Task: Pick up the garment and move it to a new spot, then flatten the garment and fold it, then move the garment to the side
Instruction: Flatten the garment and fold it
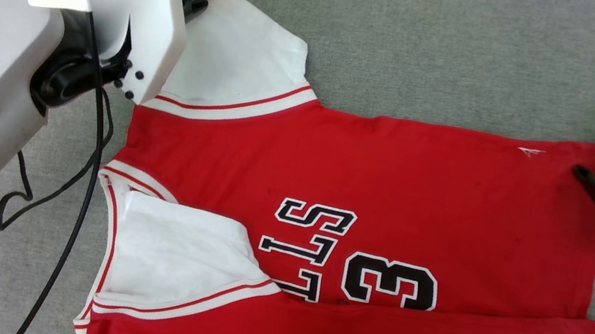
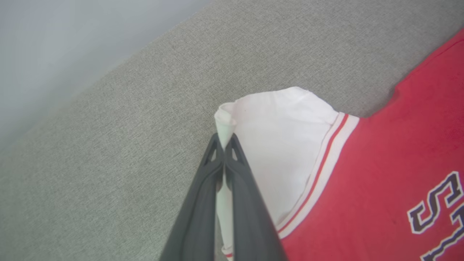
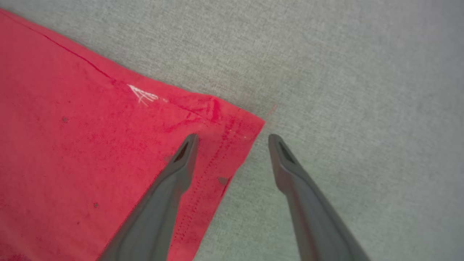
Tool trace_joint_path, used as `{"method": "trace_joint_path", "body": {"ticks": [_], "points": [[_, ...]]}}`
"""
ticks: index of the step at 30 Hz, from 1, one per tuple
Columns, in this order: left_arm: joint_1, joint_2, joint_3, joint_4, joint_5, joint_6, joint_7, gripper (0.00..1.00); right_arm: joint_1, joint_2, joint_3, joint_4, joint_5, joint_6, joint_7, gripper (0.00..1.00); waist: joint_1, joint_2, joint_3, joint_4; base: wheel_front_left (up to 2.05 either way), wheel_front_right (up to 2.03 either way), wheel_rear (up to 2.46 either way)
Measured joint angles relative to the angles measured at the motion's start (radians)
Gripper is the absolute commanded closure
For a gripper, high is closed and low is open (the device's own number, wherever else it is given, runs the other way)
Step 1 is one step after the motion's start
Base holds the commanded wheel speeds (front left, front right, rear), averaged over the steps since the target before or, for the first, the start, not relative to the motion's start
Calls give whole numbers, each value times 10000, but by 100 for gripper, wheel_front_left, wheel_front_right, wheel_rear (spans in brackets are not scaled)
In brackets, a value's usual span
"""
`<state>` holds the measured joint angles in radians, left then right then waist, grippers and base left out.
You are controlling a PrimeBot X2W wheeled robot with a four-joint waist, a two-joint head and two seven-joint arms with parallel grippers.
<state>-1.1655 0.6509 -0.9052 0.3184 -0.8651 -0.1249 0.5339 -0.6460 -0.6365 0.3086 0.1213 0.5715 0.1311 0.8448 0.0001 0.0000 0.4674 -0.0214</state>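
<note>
The jersey point(image 1: 363, 201) lies flat on the grey counter point(image 1: 471, 51), long axis left to right and collar toward the robot's left, its near edge and near sleeve point(image 1: 183, 250) folded in over part of the chest letters point(image 1: 310, 235) and its nearest strip cut off from sight. At the far side the left gripper point(image 2: 224, 139) is clamped on the tip of the far white sleeve point(image 1: 231, 55), and the right gripper point(image 3: 233, 137) stands wide open astride the far hem corner point(image 3: 250, 123), contact unclear

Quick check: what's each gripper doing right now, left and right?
Left gripper: closed, pinching the edge of the white sleeve of the garment.
Right gripper: open, holding nothing, poised at the red hem corner.
</note>
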Motion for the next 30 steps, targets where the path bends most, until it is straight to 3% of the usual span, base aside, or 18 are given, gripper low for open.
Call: {"method": "trace_joint_path", "body": {"ticks": [12, 13, 14, 30], "points": [[-267, -13, -111, -6, 54, -29, -226, 100, -1012, -84, 1685, 1774, 151, -21, -320, 0, -4, 0, 485, 285, 0, 0, 0], [-267, -13, -111, -6, 54, -29, -226, 100, -1012, -84, 1685, 1774, 151, -21, -320, 85, -4, 0, 485, 285, 0, 0, 0], [-269, -6, -163, 104, 29, -31, -307, 100, -1060, -73, 1797, 1939, 291, -19, -704, 100, -4, 0, 446, 276, 0, 0, 0], [1038, 834, -311, -188, -430, 35, -1193, 100, -202, -82, 1912, 2105, 986, 0, -3582, 100, -2, 0, -1076, 118, 0, 0, 0]]}}
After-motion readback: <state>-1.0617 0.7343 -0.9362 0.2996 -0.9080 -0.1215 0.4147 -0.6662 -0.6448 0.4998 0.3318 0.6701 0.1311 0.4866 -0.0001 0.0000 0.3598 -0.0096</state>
